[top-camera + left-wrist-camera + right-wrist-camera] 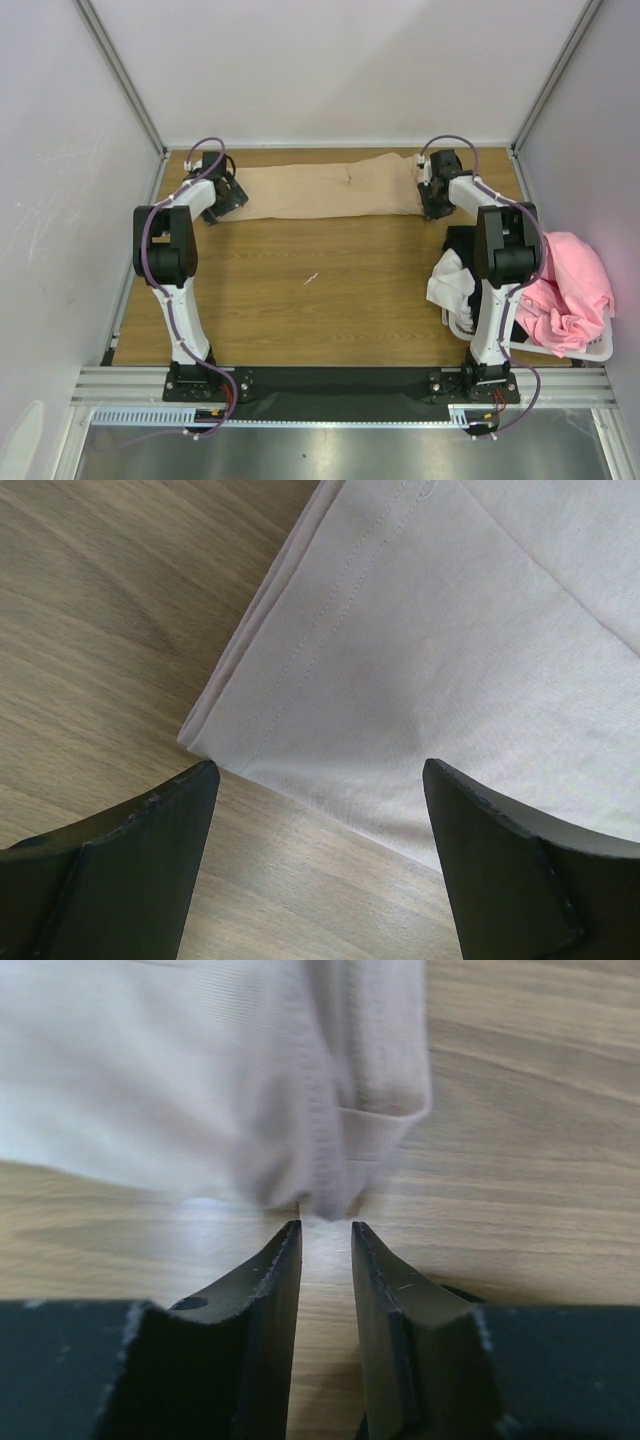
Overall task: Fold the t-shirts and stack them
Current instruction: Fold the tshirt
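Wide open at left gripper (318, 770), over tan t-shirt (450, 660) corner; narrow, empty at right gripper (325, 1225). May close short of its edge at 12 o'clock, pinching nothing.

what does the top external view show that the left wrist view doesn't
Only the top view: the whole beige t-shirt lying as a long strip, the right pincer at its right end, and the pink shirt in the white basket. Only the left wrist view: the shirt's stitched hem and corner, close up. Both: the open left pincer by the shirt's left end, on the wooden table.
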`<state>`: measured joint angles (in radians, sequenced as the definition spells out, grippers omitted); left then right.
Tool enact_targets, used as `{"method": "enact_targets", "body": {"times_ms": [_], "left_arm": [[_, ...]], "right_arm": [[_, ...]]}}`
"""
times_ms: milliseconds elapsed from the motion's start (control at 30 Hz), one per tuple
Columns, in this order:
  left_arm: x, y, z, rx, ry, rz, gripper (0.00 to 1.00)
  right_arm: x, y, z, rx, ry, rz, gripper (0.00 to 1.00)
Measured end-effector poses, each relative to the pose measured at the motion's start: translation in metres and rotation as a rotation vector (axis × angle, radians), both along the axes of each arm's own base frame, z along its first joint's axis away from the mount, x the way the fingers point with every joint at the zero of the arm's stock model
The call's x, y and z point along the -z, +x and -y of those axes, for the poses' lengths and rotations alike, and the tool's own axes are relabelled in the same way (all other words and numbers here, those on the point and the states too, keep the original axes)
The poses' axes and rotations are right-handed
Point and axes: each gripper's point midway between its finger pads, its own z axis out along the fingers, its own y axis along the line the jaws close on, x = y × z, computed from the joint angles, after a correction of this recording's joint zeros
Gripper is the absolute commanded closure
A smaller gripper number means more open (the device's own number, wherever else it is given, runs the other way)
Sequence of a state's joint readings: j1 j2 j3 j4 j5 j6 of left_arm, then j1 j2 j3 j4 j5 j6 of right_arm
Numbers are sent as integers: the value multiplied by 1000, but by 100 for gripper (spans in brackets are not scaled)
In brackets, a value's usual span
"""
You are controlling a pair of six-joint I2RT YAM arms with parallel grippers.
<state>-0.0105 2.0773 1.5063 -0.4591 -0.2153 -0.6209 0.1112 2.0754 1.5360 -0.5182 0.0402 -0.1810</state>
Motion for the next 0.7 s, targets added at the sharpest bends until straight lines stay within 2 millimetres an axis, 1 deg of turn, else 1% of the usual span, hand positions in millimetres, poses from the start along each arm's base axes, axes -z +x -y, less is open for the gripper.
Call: {"method": "enact_targets", "body": {"times_ms": [100,200,400,467,500,567,600,633,700], "left_arm": [[0,0,-1,-3,0,0,10],[0,0,-8,-16,1,0,10],[0,-1,-18,-37,2,0,10],[-1,0,-19,-37,2,0,11],[-2,0,-19,-33,3,-1,10],[-6,2,-19,-19,7,2,10],[-9,5,-19,-10,10,10,9],[-14,7,-19,5,15,19,9],[-27,13,-18,41,25,51,9]], "right_arm": [[5,0,10,25,-33,-9,71],[5,0,22,54,-62,-6,72],[-3,6,46,118,-102,15,72],[-8,10,49,136,-97,27,71],[-13,13,50,148,-91,35,70],[-26,21,48,171,-69,58,64],[-36,28,43,183,-41,80,61],[-44,34,39,189,-22,104,52],[-68,51,25,220,59,167,45]]}}
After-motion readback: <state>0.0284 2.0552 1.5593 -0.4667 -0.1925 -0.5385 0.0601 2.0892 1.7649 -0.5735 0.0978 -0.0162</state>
